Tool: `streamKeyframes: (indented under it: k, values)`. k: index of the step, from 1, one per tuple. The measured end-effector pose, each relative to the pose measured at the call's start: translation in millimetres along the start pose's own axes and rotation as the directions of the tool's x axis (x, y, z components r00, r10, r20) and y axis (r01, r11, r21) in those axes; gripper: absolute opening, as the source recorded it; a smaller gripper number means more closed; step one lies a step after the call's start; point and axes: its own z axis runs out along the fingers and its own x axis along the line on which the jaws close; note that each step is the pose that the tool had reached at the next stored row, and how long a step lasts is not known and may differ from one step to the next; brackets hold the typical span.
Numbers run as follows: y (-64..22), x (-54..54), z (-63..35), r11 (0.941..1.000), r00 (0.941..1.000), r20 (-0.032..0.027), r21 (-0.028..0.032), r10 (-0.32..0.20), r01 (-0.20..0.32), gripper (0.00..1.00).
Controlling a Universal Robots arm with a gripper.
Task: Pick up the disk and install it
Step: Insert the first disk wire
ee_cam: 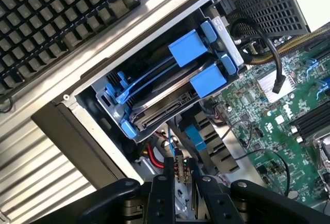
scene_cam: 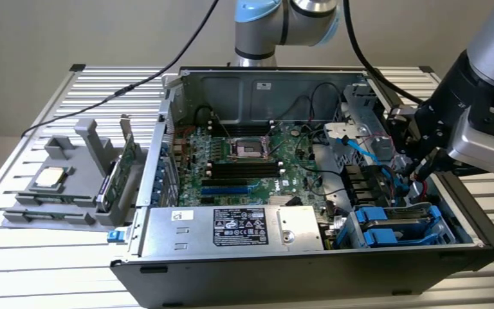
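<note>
**Disk in bay, claw holding a cable plug just beside it**

Disk point(ee_cam: 166, 111) stands on edge in the drive cage point(ee_cam: 101, 93) at the case corner on the exterior view's right, nearest the cam. Its blue carrier point(ee_cam: 186, 48) wraps the sides, prob. so the tabs can clip to the cage rails; looks seated, but can't confirm it's fully home. Claw point(ee_cam: 181, 176) grips a cable plug: jaws stand a thin slit apart, pointing down over the red/blue cables point(ee_cam: 172, 146) next to the cage, not touching the disk. PC case point(scene_cam: 316, 277) lies on its side w/ panel off on the slatted surface point(scene_cam: 41, 270), so bay & motherboard point(scene_cam: 238, 161) are open from above. CPU chip point(scene_cam: 51, 177) rests in a grey holder well apart, on the exterior view's left.
</note>
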Motion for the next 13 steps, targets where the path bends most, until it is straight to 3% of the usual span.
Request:
streamKeyframes:
  k: [13]
  values:
    - [-0.7, 1.4, 1.6, 0.9974, 0.9973, 0.0171, -0.0019, -0.072, 0.072, 0.24]
